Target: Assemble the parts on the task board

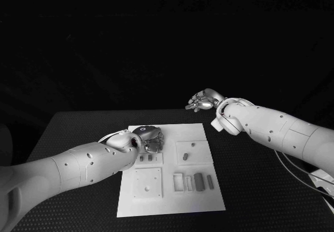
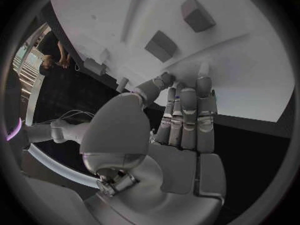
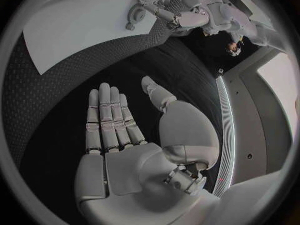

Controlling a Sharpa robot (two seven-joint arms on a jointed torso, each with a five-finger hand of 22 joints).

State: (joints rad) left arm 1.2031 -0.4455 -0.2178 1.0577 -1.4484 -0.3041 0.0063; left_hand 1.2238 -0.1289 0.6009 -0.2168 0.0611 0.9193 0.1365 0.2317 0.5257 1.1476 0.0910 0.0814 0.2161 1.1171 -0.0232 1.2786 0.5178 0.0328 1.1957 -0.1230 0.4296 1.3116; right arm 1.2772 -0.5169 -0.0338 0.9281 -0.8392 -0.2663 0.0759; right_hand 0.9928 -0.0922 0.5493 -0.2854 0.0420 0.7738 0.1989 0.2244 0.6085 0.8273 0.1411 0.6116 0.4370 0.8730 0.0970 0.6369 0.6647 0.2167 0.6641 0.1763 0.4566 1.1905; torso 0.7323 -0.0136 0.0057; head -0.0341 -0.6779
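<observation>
The white task board (image 1: 175, 133) lies in the middle of the black table. Small grey parts rest on it: an oval piece (image 1: 187, 156) near the centre, two bars (image 1: 199, 181) lower right, and short pieces (image 1: 146, 157) beside my left hand (image 1: 149, 140). That hand rests on the board's far-left area, fingers straight and side by side, holding nothing. In the left wrist view its fingertips (image 2: 204, 82) reach the board (image 2: 250, 75) near two grey blocks (image 2: 162, 45). My right hand (image 1: 204, 100) is raised beyond the board's far right corner, flat and empty (image 3: 109, 122).
Two recessed square plates (image 1: 148, 182) sit on the board's left side, with slotted holders (image 1: 182, 182) beside the bars. Black table surface (image 1: 257, 179) surrounds the board. The right wrist view shows the board (image 3: 75, 30) and my left hand (image 3: 169, 10) across the table.
</observation>
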